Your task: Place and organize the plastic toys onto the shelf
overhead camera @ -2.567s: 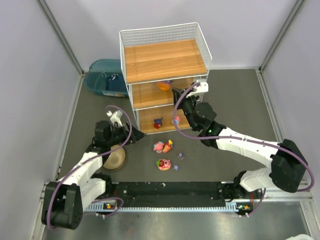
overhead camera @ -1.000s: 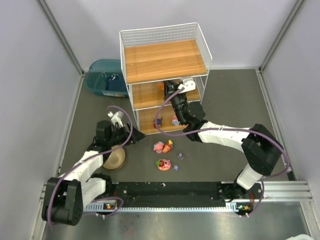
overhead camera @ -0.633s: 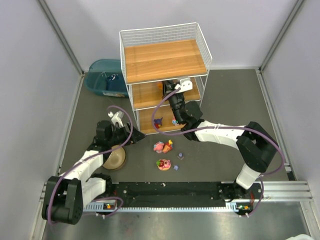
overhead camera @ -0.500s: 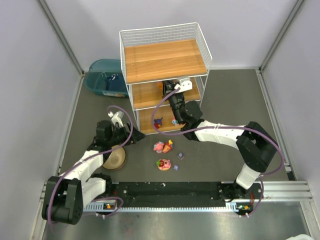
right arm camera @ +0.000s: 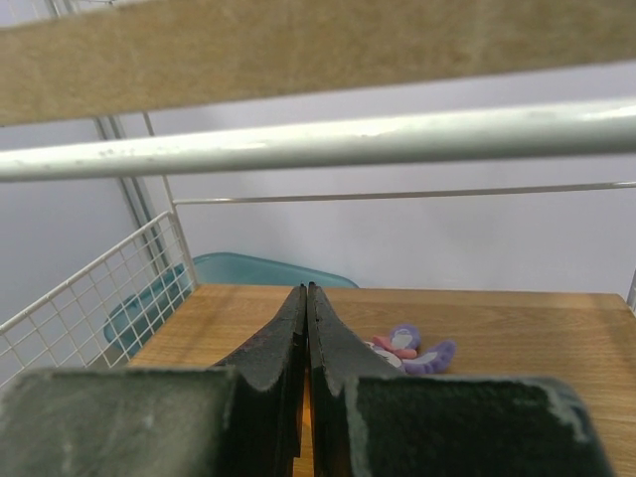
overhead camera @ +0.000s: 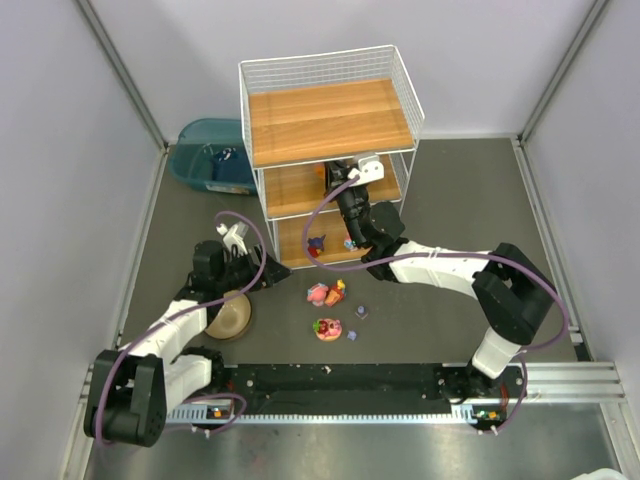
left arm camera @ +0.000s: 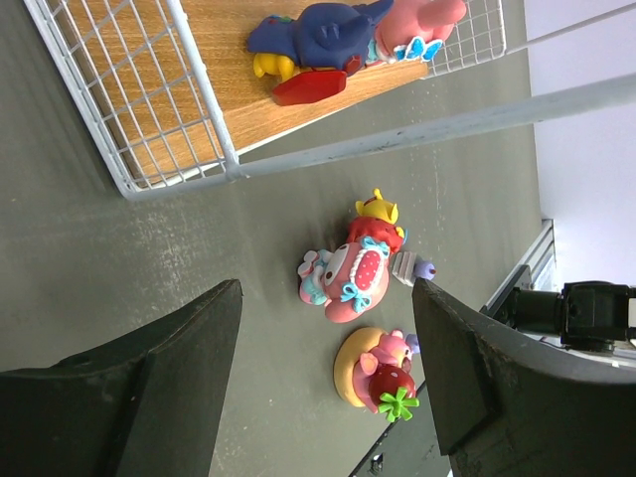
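Right pincer [right arm camera: 306, 290]: pressed together, empty, inside the shelf's [right arm camera: 556, 333] middle tier, its tip hidden under the top board [overhead camera: 330, 120] in the overhead view. A purple-eared bunny [right arm camera: 409, 348] lies just beyond, partly masked by the pincer. Left pincer [left arm camera: 327, 288]: spread apart, empty, over the surface [left arm camera: 119, 268] by the shelf's corner; two toys [left arm camera: 338, 35] on the lowest board [left arm camera: 149, 99] are cropped by the frame edge, and loose toys [left arm camera: 348, 283] lie on the surface.
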{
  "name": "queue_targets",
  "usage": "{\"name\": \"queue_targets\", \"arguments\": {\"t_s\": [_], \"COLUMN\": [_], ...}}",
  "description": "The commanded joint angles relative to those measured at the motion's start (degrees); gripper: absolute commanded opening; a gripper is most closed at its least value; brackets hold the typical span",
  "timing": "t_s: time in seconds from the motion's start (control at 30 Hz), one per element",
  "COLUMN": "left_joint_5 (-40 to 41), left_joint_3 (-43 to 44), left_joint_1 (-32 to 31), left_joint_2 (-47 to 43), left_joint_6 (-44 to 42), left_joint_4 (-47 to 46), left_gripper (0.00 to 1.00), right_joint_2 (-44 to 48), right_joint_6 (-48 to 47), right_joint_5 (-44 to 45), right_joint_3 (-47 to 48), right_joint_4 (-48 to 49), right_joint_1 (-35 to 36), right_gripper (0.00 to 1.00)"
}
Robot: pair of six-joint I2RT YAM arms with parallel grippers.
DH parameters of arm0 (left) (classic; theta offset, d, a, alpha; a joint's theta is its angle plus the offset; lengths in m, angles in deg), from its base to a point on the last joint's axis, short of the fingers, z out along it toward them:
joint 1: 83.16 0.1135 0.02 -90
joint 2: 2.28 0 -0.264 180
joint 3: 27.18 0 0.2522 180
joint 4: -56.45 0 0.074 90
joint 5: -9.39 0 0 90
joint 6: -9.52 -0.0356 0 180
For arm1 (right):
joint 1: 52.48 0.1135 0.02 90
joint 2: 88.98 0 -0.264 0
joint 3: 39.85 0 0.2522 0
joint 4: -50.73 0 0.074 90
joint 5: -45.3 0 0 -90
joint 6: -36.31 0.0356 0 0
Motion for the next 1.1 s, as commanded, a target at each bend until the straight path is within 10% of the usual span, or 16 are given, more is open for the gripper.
{"name": "queue_targets", "arguments": {"t_s": [0.0,1.07], "left_joint_5": [-1.0,-1.2], "left_joint_3": [1.5,1.2], "left_joint_1": [0.1,0.1], "left_joint_2": [-0.1,-0.4], "left_joint_6": [-0.7,-0.4], "left_joint_4": [-3.3,-3.4], "left_gripper": [0.75,0.75], "right_joint_2": [1.4,7.0], "right_joint_6": [1.5,3.5], "right_joint_5": [-0.8,-0.2], "right_joint_3": [-0.5,-7.4], "right_joint_4": [-2.1,-6.6], "right_joint_1": [-0.6,0.4], "right_gripper": [0.00,0.00]}}
